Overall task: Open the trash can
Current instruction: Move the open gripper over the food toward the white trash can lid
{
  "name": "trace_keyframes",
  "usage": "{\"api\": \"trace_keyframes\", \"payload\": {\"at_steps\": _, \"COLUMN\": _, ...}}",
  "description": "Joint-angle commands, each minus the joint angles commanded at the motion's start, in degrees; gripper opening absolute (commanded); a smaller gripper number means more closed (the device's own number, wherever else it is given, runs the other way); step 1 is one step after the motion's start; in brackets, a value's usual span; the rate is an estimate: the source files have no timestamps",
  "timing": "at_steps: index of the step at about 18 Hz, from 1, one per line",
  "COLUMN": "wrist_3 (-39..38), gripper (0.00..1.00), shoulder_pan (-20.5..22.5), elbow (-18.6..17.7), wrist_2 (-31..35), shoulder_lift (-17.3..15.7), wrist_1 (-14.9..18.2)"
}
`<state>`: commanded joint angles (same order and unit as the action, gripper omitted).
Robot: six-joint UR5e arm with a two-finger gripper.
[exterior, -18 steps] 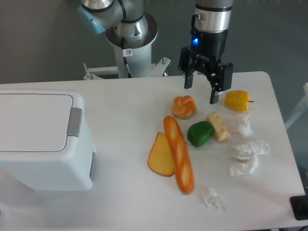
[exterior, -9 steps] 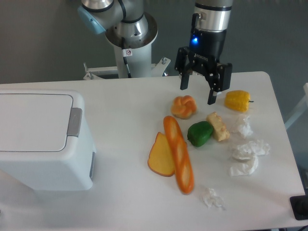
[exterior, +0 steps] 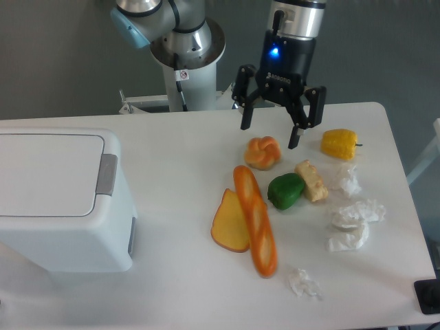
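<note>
The trash can (exterior: pixel 58 199) is a large boxy white bin at the left of the table, its flat lid down and a grey push tab (exterior: pixel 106 174) on its right edge. My gripper (exterior: pixel 269 135) hangs open far to the right of it, above the back of the table, with nothing between its fingers. It is just above and behind a knotted bread roll (exterior: pixel 263 152).
Food items lie right of centre: a baguette (exterior: pixel 255 220), a bread slice (exterior: pixel 230 222), a green pepper (exterior: pixel 286 190), a cheese piece (exterior: pixel 311 180) and a yellow pepper (exterior: pixel 339 144). Crumpled white papers (exterior: pixel 354 214) sit near the right edge. The arm's base (exterior: pixel 184 51) stands behind.
My gripper has moved to the left and slightly up, and its fingers have stayed wide open. The trash can and the food have not moved.
</note>
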<state>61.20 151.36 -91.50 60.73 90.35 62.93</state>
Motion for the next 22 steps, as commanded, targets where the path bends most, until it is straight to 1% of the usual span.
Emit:
{"api": "trace_keyframes", "payload": {"at_steps": 3, "wrist_3": -7.6, "gripper": 1.00, "shoulder_pan": -2.2, "elbow": 1.7, "wrist_2": 0.0, "shoulder_lift": 0.9, "wrist_1": 0.0}}
{"api": "trace_keyframes", "payload": {"at_steps": 6, "wrist_3": -13.3, "gripper": 1.00, "shoulder_pan": -4.0, "elbow": 3.1, "wrist_2": -0.1, "shoulder_lift": 1.8, "wrist_1": 0.0}}
{"api": "trace_keyframes", "payload": {"at_steps": 9, "wrist_3": -19.3, "gripper": 1.00, "shoulder_pan": -5.6, "elbow": 3.2, "wrist_2": -0.1, "shoulder_lift": 2.4, "wrist_1": 0.0}}
{"api": "trace_keyframes", "payload": {"at_steps": 12, "wrist_3": -28.4, "gripper": 1.00, "shoulder_pan": -7.1, "elbow": 3.4, "wrist_2": -0.1, "shoulder_lift": 3.3, "wrist_1": 0.0}}
{"api": "trace_keyframes", "payload": {"at_steps": 14, "wrist_3": -30.7, "gripper": 1.00, "shoulder_pan": -7.8, "elbow": 3.4, "wrist_2": -0.5, "shoulder_lift": 3.6, "wrist_1": 0.0}}
{"api": "trace_keyframes", "payload": {"at_steps": 17, "wrist_3": -32.0, "gripper": 1.00, "shoulder_pan": -8.4, "elbow": 3.4, "wrist_2": -1.6, "shoulder_lift": 3.7, "wrist_1": 0.0}}
{"api": "trace_keyframes", "payload": {"at_steps": 20, "wrist_3": -37.4, "gripper": 1.00, "shoulder_pan": -9.3, "elbow": 3.4, "wrist_2": -2.4, "shoulder_lift": 4.3, "wrist_1": -0.1}}
{"api": "trace_keyframes", "payload": {"at_steps": 22, "wrist_3": -38.1, "gripper": 1.00, "shoulder_pan": -10.0, "elbow": 3.4, "wrist_2": -2.5, "shoulder_lift": 4.4, "wrist_1": -0.1}}
